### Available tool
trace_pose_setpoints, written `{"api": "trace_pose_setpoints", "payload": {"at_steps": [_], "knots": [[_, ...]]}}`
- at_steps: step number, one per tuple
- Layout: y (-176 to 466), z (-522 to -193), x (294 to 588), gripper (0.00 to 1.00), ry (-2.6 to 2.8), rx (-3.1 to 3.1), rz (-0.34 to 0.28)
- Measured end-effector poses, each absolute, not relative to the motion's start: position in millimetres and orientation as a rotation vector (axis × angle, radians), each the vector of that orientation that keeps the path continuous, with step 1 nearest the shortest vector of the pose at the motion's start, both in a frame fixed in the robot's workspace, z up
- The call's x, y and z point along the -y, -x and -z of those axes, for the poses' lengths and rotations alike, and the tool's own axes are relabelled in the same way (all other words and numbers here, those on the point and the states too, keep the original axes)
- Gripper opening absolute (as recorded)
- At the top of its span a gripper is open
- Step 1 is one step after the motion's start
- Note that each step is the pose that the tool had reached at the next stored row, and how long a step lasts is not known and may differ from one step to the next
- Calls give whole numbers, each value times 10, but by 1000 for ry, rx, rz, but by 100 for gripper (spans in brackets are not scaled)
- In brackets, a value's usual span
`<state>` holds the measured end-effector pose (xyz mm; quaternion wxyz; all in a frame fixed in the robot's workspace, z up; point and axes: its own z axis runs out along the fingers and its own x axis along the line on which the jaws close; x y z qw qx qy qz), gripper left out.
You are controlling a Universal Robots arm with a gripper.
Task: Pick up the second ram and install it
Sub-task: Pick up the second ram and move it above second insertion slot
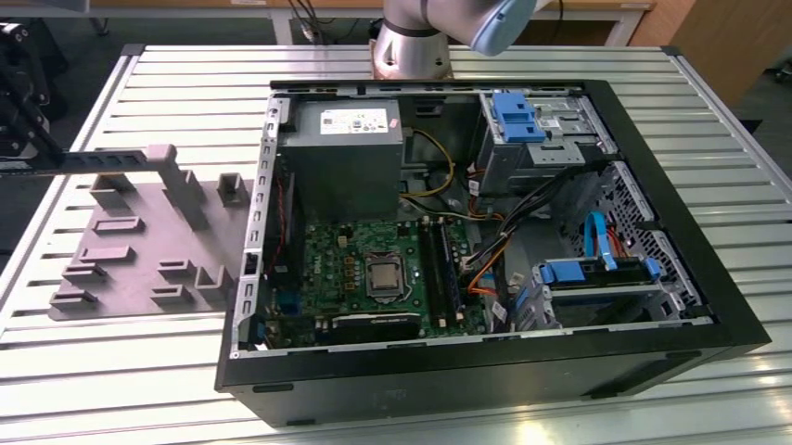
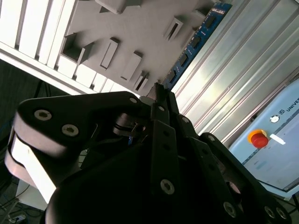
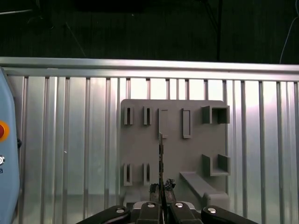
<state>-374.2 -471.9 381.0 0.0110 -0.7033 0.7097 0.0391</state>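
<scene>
— Where's the second ram [image 2: 196, 39]?
— Pinched tight in the gripper [image 3: 161, 187], grey moulded holder tray [image 3: 196, 140] behind it. A flat blue chip-studded stick in the second wrist view — a thin edge in the first wrist view.

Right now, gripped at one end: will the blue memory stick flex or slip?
Probably stiff: the thin blue circuit-board memory stick runs straight out of the black gripper. Likely light, being so thin edge-on. Might pivot, pinched at one end only.
</scene>
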Motion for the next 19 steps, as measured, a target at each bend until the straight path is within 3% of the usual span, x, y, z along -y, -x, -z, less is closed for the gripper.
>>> {"api": "trace_pose_setpoints", "payload": {"at_steps": [19], "knots": [[3642,-3869,4719,14,2194,-2214,-122]]}}
